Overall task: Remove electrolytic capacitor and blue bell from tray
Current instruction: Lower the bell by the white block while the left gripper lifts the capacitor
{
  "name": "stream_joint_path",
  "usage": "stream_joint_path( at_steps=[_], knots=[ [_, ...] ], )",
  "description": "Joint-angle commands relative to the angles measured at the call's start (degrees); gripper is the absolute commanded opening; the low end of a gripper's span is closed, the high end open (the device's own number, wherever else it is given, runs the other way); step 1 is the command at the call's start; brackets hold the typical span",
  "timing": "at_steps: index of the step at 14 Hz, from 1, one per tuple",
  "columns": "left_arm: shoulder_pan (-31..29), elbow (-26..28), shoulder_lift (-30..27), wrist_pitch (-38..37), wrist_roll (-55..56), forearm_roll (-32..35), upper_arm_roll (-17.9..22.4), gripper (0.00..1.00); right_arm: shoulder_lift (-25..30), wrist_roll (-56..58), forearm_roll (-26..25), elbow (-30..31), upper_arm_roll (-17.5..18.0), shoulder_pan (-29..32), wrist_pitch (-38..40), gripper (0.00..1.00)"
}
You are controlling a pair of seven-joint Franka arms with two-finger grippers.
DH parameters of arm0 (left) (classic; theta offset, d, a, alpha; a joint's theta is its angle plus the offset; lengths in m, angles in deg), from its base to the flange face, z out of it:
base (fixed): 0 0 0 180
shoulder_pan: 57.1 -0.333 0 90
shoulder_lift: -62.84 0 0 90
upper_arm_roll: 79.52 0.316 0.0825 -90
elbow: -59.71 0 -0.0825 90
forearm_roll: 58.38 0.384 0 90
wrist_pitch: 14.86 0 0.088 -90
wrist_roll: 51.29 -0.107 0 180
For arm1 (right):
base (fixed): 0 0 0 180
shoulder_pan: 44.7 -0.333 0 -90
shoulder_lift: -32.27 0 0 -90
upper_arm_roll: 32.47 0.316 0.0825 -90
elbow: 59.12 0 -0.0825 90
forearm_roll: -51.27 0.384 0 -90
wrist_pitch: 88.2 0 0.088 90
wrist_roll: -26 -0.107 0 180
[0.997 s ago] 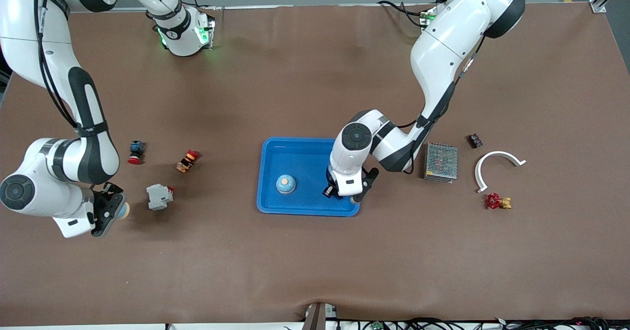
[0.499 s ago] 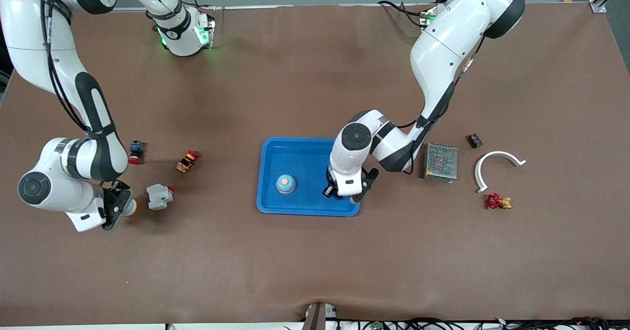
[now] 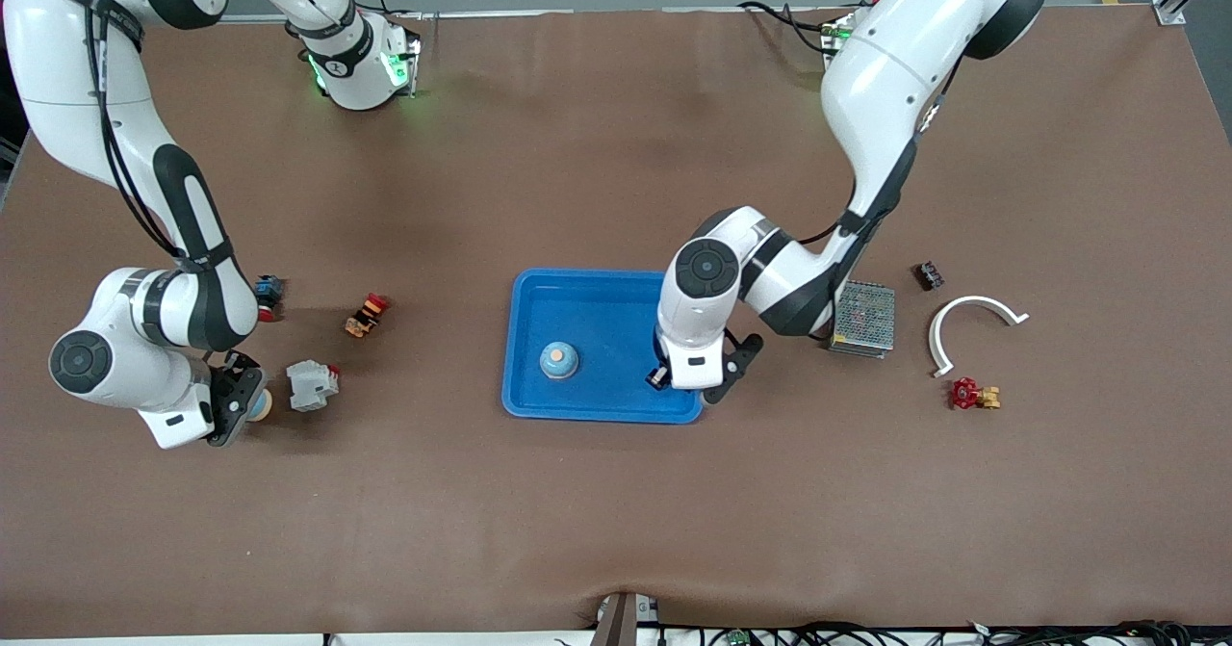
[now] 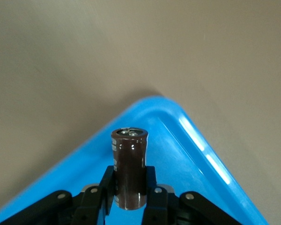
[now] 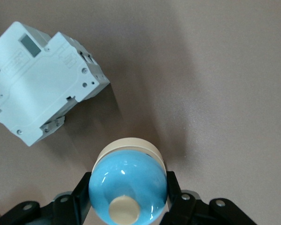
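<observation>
Light was bright and even from overhead. Soft shadows fell on the table (image 3: 577, 511) beside each arm. White glare streaked the tray (image 4: 210, 159) rim near the capacitor (image 4: 129, 168), and small highlights dotted the bell (image 5: 127, 188). The breaker (image 5: 40, 82) stayed sharp.

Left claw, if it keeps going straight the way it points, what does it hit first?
Probably the tray. The left claw is shut on the capacitor and points down at the tray's corner nearest the left arm's end, so the capacitor's end would likely meet the tray floor first, though depth is unclear.
</observation>
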Motion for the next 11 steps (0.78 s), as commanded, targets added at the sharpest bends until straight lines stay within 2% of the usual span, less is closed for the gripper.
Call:
stream_joint_path(
  at_steps=[1,2,3,4,6,9,11],
  knots=[
    [-2.5,1.4,-5.6,-8.0,-6.5,0.3,-0.1,0.0,-0.7,1.3,0.1,0.0,1.3,1.6,-1.2,0.49],
    [-3.4,1.6,-7.0,-10.8,-9.2,0.0,-0.2,0.0,-0.7,1.3,0.2,0.0,1.3,1.6,-1.4,0.63],
    [-4.4,2.1,-8.4,-13.1,-12.0,0.0,-0.2,0.0,-0.7,1.3,0.2,0.0,1.3,1.6,-1.4,0.71],
    [-5.6,2.7,-9.9,-15.4,-14.8,-0.2,-0.2,0.0,-0.7,1.3,0.2,-0.1,1.3,1.6,-1.4,0.97],
    [-8.3,5.1,-12.9,-19.0,-19.5,-0.2,-0.3,0.0,-0.7,1.3,0.5,-0.1,1.4,1.7,-1.4,1.0],
    [-12.4,10.4,-17.2,-19.0,-25.0,-0.3,-0.4,0.0,0.2,0.9,0.8,-0.6,1.6,1.9,0.1,1.0],
    [-16.3,13.9,-19.6,-19.0,-30.1,-0.3,-0.5,0.0,1.7,0.5,3.0,-2.0,1.6,1.5,3.4,1.0]
  ],
)
